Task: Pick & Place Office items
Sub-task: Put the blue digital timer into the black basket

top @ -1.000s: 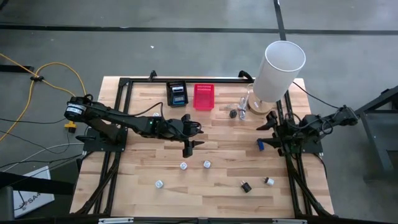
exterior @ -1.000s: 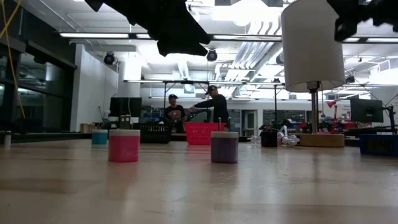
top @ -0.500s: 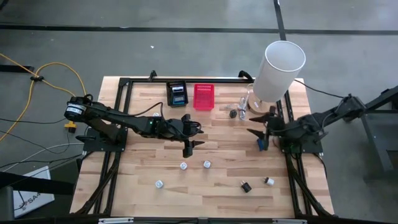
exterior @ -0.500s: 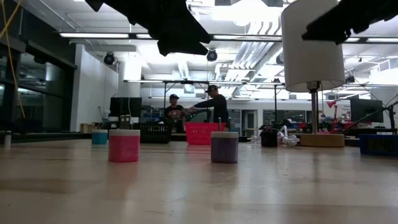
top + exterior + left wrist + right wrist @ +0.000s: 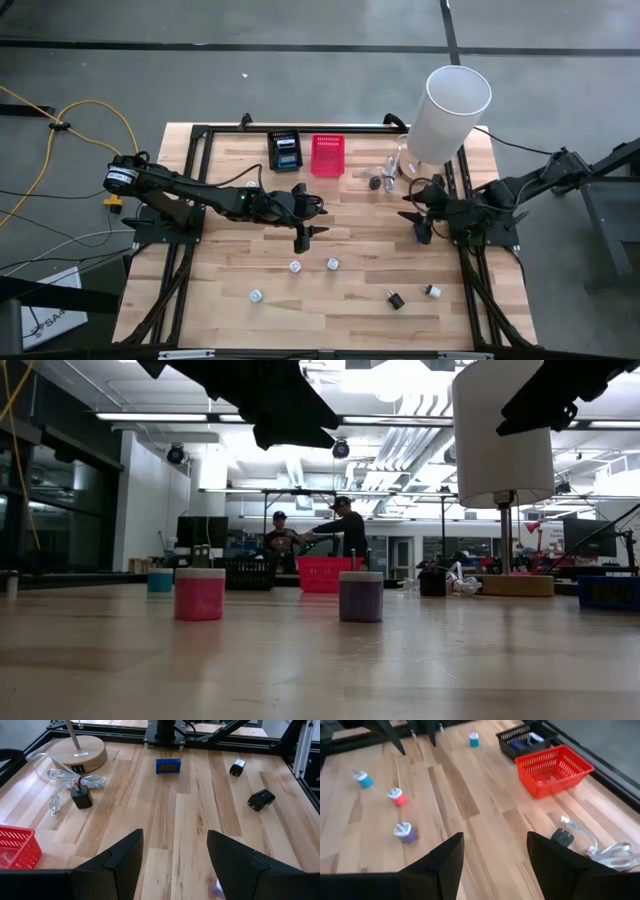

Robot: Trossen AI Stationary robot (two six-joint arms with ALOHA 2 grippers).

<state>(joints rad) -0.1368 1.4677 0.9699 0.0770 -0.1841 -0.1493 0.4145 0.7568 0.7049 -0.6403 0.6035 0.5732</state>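
Observation:
Small office items lie on the wooden table. In the high view, white lumps (image 5: 295,267) (image 5: 332,264) (image 5: 256,296) sit near the front, with a black piece (image 5: 395,299) and a white-black piece (image 5: 433,292) to their right. A blue bar (image 5: 168,766) shows in the left wrist view. My left gripper (image 5: 312,218) hovers open above the table's middle. My right gripper (image 5: 412,215) hovers open at the right side, near the lamp base; its wrist view shows blue-, pink- and purple-ended plugs (image 5: 400,797).
A red mesh basket (image 5: 327,156) and a black basket (image 5: 284,150) stand at the far edge. A tall white cylinder (image 5: 448,112) rises at the far right, with a black charger and cable (image 5: 378,182) beside its base. People stand in the room behind the table (image 5: 340,532).
My right arm has reached a short way toward the table's left, and its gripper now hangs lower and farther into the table. My left arm and the items have kept still.

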